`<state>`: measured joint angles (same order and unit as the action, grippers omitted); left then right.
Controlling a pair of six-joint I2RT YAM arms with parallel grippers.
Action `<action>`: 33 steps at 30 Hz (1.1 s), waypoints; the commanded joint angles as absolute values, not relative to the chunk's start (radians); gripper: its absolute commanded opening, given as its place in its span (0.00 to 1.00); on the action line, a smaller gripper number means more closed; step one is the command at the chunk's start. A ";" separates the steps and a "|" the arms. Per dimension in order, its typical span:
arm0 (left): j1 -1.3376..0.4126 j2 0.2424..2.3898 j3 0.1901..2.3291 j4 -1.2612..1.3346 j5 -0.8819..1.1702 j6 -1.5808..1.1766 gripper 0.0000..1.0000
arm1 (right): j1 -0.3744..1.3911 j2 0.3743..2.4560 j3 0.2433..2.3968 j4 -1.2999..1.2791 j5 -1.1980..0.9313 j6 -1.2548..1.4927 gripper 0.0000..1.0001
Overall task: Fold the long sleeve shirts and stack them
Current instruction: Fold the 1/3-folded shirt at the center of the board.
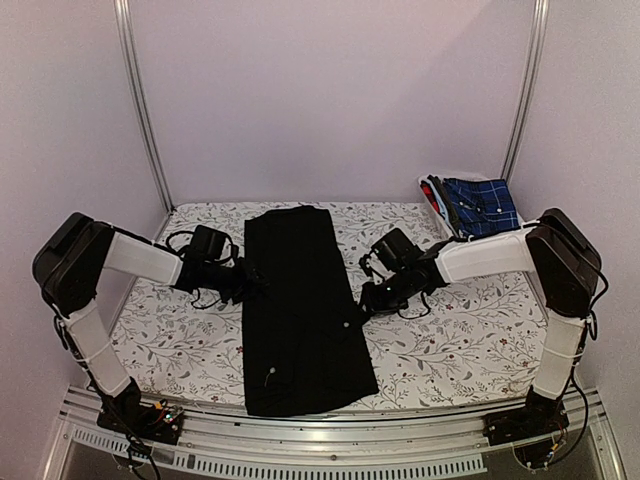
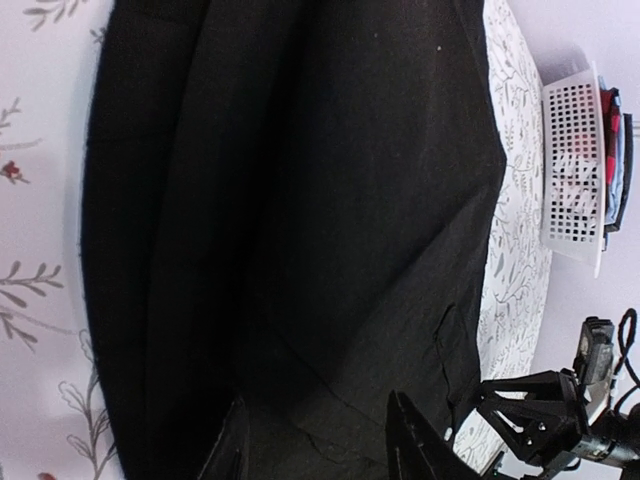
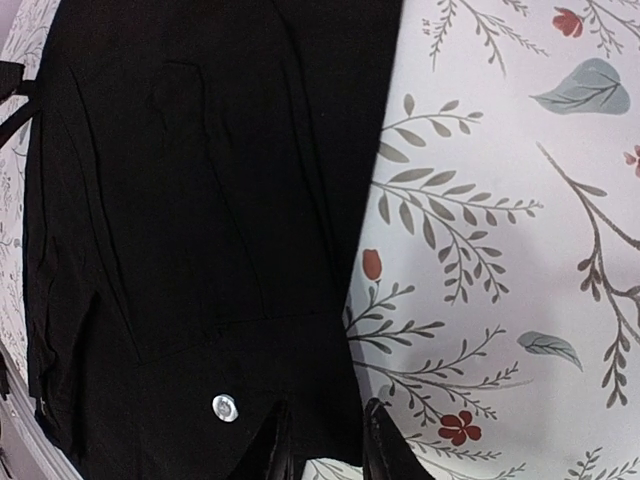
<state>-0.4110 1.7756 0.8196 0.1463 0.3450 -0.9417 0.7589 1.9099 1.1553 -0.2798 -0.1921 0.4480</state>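
Black shirt (image 1: 305, 310) between left tool (image 1: 255, 283) and right tool (image 1: 366, 300)

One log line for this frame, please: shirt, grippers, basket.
black shirt: folded to long strip, flat | left gripper: open, at left edge | right gripper: open, at right edge | basket: far right, holds clothes

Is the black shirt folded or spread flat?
Partly folded: the black shirt lies as a long narrow strip, no sleeves sticking out.

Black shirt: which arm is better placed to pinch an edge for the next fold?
Probably the right: the right gripper has the edge of the black shirt between its open fingers; the left gripper hovers over inner cloth.
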 commanded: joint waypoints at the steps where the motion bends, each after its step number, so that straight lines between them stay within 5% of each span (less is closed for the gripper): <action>1: -0.412 1.812 0.864 0.185 0.333 -0.956 0.44 | 0.762 1.927 1.150 -0.257 -0.226 0.453 0.21; 11: -0.414 1.834 0.891 0.180 0.325 -0.955 0.24 | 0.762 1.918 1.157 -0.300 -0.223 0.462 0.09; 17: -0.415 1.845 0.895 0.182 0.326 -0.951 0.14 | 0.762 1.922 1.160 -0.332 -0.166 0.451 0.35; 19: -0.416 1.844 0.893 0.183 0.327 -0.951 0.12 | 0.762 1.929 1.159 -0.331 -0.168 0.449 0.37; 33: -0.415 1.836 0.917 0.133 0.319 -0.920 0.02 | 0.767 1.912 1.187 -0.378 -0.261 0.468 0.00</action>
<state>-0.4122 1.8343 0.8803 0.1570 0.3302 -0.9504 0.7589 1.9282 1.1568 -0.3264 -0.2150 0.4599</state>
